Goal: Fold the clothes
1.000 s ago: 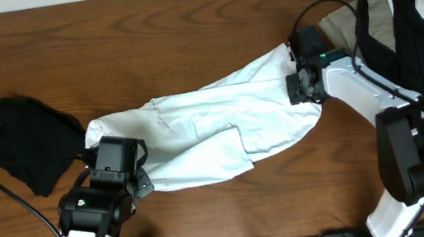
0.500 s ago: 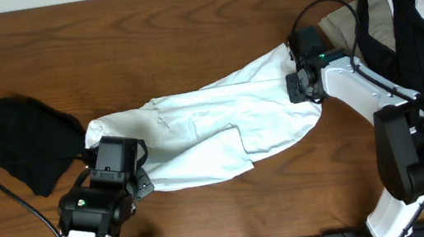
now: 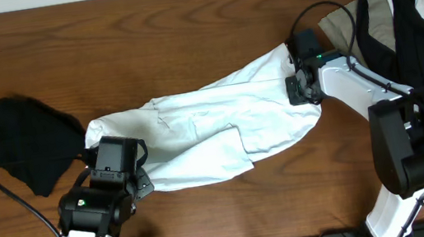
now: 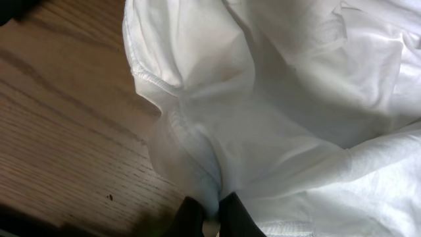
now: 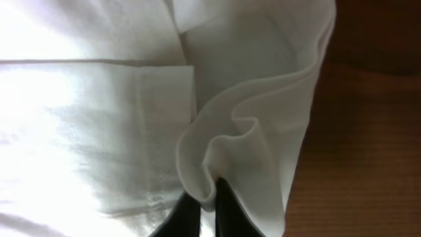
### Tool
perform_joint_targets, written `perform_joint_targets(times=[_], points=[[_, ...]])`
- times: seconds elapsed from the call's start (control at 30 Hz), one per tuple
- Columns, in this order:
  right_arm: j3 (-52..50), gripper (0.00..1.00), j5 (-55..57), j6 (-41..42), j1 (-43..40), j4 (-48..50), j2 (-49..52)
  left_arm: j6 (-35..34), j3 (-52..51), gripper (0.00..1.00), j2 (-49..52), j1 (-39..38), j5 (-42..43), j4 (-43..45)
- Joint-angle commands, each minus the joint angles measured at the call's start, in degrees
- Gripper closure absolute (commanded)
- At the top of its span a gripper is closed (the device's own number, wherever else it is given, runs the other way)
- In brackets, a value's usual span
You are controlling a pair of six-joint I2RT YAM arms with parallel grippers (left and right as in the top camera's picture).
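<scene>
A white T-shirt [image 3: 214, 131] lies crumpled and stretched across the middle of the wooden table. My left gripper [image 3: 124, 174] is at its lower left end; the left wrist view shows its fingers [image 4: 212, 210] shut on a fold of the white T-shirt [image 4: 276, 85]. My right gripper [image 3: 300, 81] is at the shirt's upper right end; the right wrist view shows its fingers [image 5: 205, 201] shut on a curled hem of the white T-shirt [image 5: 105, 99].
A black garment [image 3: 28, 140] lies at the left, close to the shirt's end. A pile of black, beige and white clothes [image 3: 403, 0] fills the back right corner. Bare wood [image 3: 142, 37] lies behind the shirt.
</scene>
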Motion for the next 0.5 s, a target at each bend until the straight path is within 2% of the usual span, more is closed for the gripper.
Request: perform_joint_targets(times=[0.0,0.2,0.47], points=[[-0.1,0.99,2.2,0.5,0.2,-0.4,0.2,-0.1,0.4,0.93,0.0,0.3,-1.5,0.0],[-0.1,0.99,5.5,0.6,0.0,-3.5,-2.2,-0.1,0.4,0.93,0.0,0.3,-1.5,0.0],[-0.1,0.99,5.3,1.7,-2.8,-6.8,-11.0,-0.1,0.3,0.92,0.1,0.3,-1.4,0.0]])
